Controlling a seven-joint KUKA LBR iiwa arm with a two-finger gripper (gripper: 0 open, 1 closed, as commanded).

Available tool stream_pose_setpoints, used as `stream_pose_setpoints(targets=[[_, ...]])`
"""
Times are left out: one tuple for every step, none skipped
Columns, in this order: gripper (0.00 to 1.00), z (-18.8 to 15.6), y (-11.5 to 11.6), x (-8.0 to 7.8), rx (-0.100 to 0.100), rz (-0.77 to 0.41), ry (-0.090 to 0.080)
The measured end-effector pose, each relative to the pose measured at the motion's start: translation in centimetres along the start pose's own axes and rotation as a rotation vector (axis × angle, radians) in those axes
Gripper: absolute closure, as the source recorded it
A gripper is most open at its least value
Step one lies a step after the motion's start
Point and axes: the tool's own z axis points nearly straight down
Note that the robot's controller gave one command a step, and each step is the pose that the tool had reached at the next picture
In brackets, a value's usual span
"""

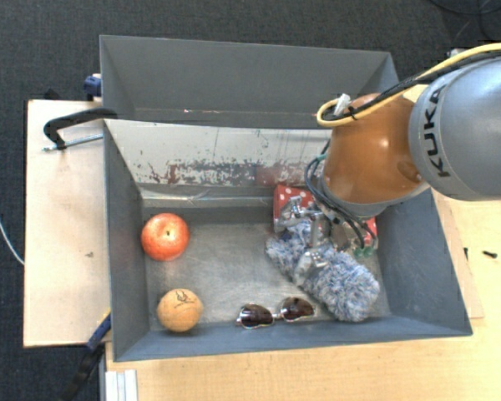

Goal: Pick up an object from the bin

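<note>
Fluffy grey-blue plush lump lies on the floor of the grey bin, right side, toward the front-right corner. It runs diagonally from about mid-floor down to just short of the right wall.

Gripper is low in the bin, right over the upper-left part of that lump. Its metal tip sits against the fuzz. Can't tell whether it is pressed in or just above it. Can't tell how far the gripper is open, or whether it has hold of anything, because the tip blends into the fuzz and the wiring round it.

Orange wrist cover hangs over the back-right part of the bin. The grey arm comes in from the right, with a yellow cable looped over the cover.

Other contents, 4 items:
- red box with white spots, against the back wall, just behind the gripper and partly hidden by it
- red apple, left side, near the left wall, well apart from the gripper
- tan-orange round fruit, front-left corner, just in front of the apple
- brown-lensed sunglasses, on the floor by the front wall, their right end just beside the lump's lower edge
</note>
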Motion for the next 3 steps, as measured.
stream_pose_setpoints(targets=[[1.0,5.4,-1.5,-3.3,-0.003,-0.042,-0.004],[1.0,5.4,-1.5,-3.3,-0.003,-0.042,-0.004],[1.0,-9.5,-2.1,-1.8,0.002,-0.03,-0.01]])
